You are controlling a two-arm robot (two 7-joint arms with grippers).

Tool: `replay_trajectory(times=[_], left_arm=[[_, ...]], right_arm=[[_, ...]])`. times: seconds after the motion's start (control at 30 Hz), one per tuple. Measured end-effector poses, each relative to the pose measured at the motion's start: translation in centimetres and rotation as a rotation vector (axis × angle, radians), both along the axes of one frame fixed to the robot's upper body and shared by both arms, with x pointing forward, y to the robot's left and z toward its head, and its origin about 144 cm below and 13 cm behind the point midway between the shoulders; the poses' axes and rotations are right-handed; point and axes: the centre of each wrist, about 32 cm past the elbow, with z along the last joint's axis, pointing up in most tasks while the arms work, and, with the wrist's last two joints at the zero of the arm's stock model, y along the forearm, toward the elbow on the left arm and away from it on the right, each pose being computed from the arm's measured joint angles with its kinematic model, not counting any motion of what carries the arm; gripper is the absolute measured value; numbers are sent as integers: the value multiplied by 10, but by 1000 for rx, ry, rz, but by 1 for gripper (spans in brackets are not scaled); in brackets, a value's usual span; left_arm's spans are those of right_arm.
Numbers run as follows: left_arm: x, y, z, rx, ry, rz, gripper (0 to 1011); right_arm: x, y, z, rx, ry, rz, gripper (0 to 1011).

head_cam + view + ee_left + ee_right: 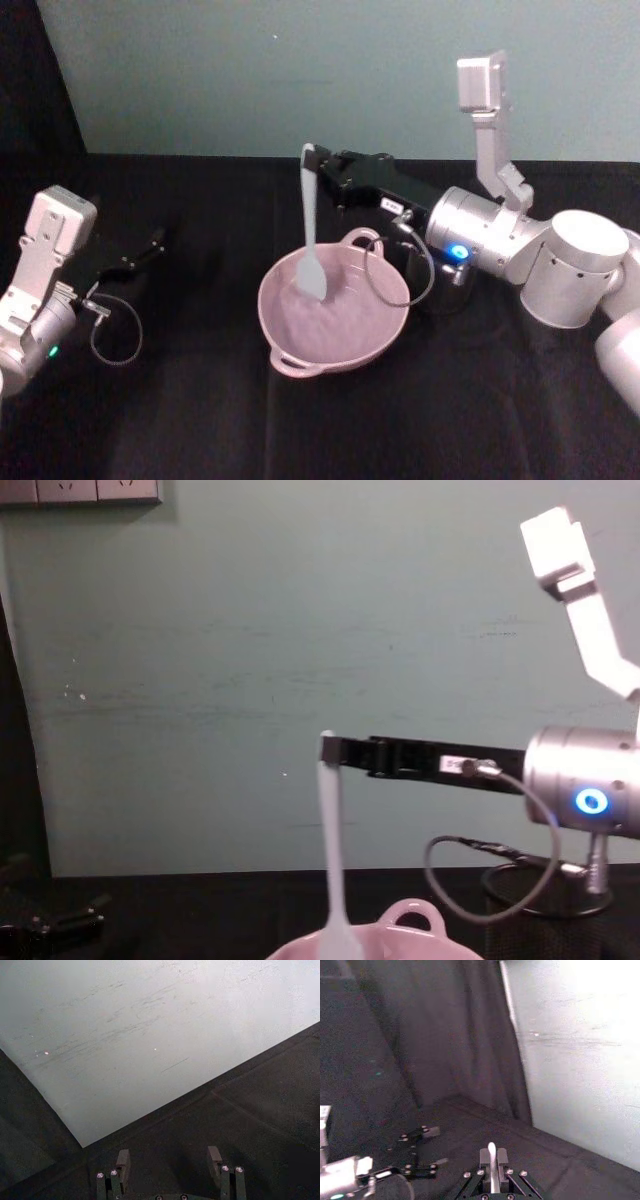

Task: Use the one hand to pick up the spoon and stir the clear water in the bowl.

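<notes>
Since stirring needs a reach down into the bowl (268, 310) at the near middle of the desk (200, 420), the spoon (311, 230) is hanging almost upright, broad end dipping inside, with the right pincer (318, 165) clenching its top from the far right, while the left pincer (150, 245) is lying released at the left.

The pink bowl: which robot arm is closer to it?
The right. The right gripper holds the spoon above the bowl; the left gripper sits far off to the bowl's left.

A white spoon (310, 225), a pink bowl (385, 335), a black table (200, 420) and a black right end effector (318, 160) are seen.
</notes>
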Motion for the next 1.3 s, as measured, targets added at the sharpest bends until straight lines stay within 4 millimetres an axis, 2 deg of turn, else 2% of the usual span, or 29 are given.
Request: replay_trajectory(times=[0.3, 0.57, 0.83, 0.97, 1.3], left_arm=[[0, 0, 0, 0, 0, 0, 1011], [0, 0, 0, 0, 0, 0, 1011], [0, 0, 0, 0, 0, 0, 1011], [0, 0, 0, 0, 0, 0, 1011], [0, 0, 0, 0, 0, 0, 1011]], right_arm=[[-8, -26, 8, -35, -17, -81, 86], [-25, -33, 16, -90, -12, -86, 86], [-42, -21, 24, -103, -25, -17, 86], [-45, -12, 23, -96, -26, 12, 86], [-31, 8, 12, -50, -3, 46, 86]])
